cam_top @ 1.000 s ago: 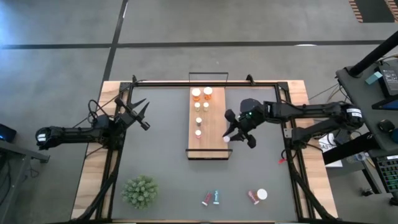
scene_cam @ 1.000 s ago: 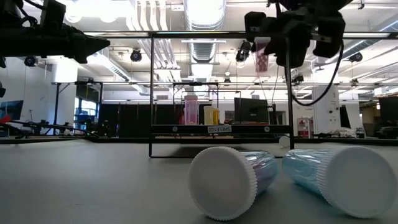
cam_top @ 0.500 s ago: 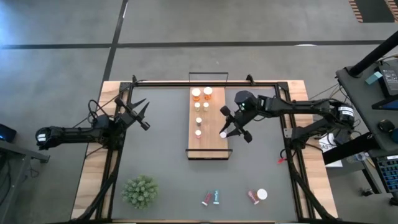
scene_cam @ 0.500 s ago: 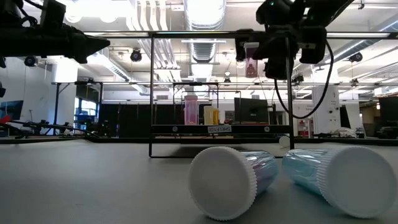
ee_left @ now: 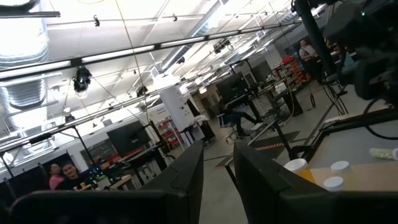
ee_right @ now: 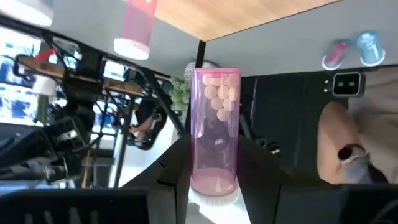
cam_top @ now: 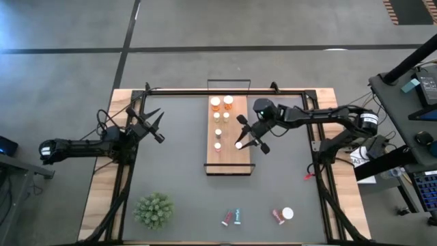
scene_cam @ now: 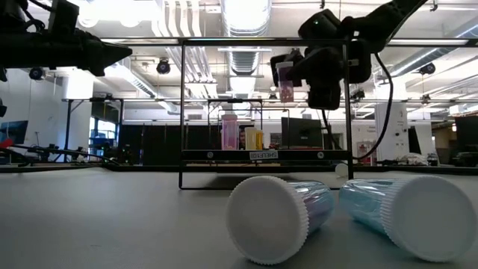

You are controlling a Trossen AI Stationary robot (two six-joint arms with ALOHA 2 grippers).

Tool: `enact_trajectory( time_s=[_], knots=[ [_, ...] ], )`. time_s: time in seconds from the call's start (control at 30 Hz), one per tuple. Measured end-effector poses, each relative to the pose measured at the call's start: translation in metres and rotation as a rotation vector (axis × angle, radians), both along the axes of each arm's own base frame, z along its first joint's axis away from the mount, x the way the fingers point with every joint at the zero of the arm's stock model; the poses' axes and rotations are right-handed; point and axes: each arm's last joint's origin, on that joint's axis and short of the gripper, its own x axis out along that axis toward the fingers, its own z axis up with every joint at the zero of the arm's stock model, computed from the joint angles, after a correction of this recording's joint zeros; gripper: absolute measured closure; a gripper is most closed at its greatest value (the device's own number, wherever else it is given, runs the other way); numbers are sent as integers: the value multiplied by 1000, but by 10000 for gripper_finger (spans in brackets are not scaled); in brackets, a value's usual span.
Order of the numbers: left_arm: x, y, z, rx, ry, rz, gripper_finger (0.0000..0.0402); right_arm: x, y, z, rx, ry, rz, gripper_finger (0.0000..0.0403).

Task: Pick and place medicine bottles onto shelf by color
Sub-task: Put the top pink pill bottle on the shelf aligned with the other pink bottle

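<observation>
Shelf (cam_top: 229,161): six bottles placed. Pink bottle (ee_right: 215,134) held clamped in right hand (cam_top: 241,142) above it. Four bottles left on counter (cam_top: 177,171). Left hand (cam_top: 156,126) open, empty.

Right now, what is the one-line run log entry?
right gripper: shut on pink bottle, above shelf | left gripper: open, idle at table's left
</observation>
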Motion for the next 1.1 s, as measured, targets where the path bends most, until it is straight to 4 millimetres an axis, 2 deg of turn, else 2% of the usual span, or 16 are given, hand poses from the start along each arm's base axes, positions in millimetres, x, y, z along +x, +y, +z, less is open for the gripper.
enact_trajectory(
  time_s=[0.43, 0.8, 1.1],
  knots=[
    [0, 0, 0, 0, 0, 0, 330, -7, 1, -23, 120, 72, -184, 300],
    [0, 0, 0, 0, 0, 0, 330, -12, 4, -44, 189, 89, -240, 300],
    [0, 0, 0, 0, 0, 0, 330, -6, 7, -55, 237, 141, -244, 300]
  ],
)
